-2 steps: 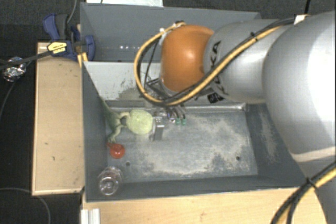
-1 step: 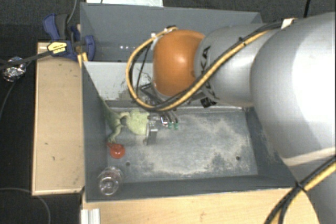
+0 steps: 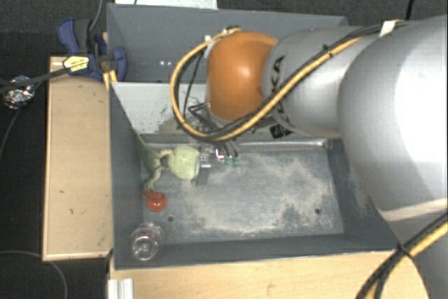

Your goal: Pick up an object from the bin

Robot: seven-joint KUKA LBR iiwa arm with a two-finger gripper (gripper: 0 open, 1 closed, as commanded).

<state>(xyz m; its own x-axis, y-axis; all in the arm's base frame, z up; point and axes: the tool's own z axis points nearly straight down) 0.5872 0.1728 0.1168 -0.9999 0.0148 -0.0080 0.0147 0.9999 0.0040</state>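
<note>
The pincer (image 3: 214, 159) hangs low over the bin (image 3: 280, 201), near the far wall and left of the floor's middle. It sits under the orange cover (image 3: 238, 77) of the wrist. Whether it is open or closed cannot be told, since the cover and the wrist hide most of it from above.

Just beside it, on its left, lies a pale green rounded thing (image 3: 183, 163) that looks like a soft toy. Darker green limbs trail from it toward the bin's left wall. The toy's right side meets the pincer's metal tip, but it is not clear whether the tip grips it or merely touches it.

Nearer the front edge, close to the left wall, a small red-orange ball (image 3: 155, 202) rests on the floor, right up against the tip of the toy's limb. In the front left corner stands a clear, glassy rounded thing (image 3: 145, 243), well apart from the pincer.

Yellow-and-black cables (image 3: 180, 73) loop round the orange cover. The thick silver arm (image 3: 392, 122) reaches in across the bin's right side.
</note>
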